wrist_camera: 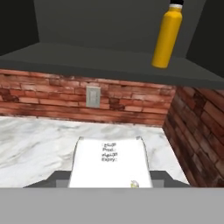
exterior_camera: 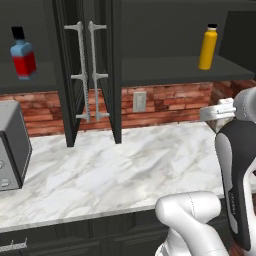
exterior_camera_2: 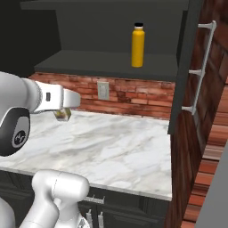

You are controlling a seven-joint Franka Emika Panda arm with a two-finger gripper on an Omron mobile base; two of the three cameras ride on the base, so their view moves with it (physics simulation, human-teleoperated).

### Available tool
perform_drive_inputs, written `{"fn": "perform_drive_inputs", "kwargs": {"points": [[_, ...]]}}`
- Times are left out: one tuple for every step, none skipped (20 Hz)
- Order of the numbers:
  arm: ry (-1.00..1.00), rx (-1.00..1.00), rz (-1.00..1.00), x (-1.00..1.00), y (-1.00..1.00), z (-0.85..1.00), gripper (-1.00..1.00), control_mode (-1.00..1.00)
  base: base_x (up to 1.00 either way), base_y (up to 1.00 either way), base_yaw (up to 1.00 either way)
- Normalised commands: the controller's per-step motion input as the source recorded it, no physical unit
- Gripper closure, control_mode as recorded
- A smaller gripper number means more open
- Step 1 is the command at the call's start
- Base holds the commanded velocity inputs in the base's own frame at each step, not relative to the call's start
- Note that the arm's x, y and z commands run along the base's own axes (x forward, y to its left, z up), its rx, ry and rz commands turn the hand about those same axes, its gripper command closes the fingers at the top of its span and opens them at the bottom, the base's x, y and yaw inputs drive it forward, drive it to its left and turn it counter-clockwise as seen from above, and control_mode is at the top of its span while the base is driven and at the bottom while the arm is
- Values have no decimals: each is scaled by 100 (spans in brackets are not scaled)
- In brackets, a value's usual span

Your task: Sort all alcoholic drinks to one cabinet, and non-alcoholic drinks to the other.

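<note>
Holding pale cream container [wrist_camera: 109,162] in your pincer [wrist_camera: 109,186], jaws partly closed on its sides, above desk [exterior_camera: 115,170]. Target shelf [wrist_camera: 109,61] lies ahead, higher, beside yellow-orange bottle [wrist_camera: 166,37] at far right. Blue-red bottle [exterior_camera: 22,54] stands in left cabinet.

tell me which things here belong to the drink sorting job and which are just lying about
Job:
yellow-orange bottle, right cabinet shelf
blue-and-red bottle, left cabinet shelf
pale cream container, held in pincer

Lying about:
toaster oven
wall outlet
</note>
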Motion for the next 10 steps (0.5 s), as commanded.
{"fn": "perform_drive_inputs", "kwargs": {"points": [[-3,0,0,0,0,12,100,-100,0,0,0],[-3,0,0,0,0,13,100,-100,0,0,0],[-2,0,0,0,0,10,100,-100,0,0,0],[0,0,0,0,-1,13,100,-100,0,0,0],[0,0,0,0,0,17,100,-100,0,0,0],[0,0,0,0,-2,19,100,-100,0,0,0],[0,0,0,0,-4,21,100,-100,0,0,0],[0,1,0,0,-4,22,100,-100,0,0,0],[0,1,0,0,-5,23,100,-100,0,0,0],[0,1,0,0,-5,25,100,-100,0,0,0]]}}
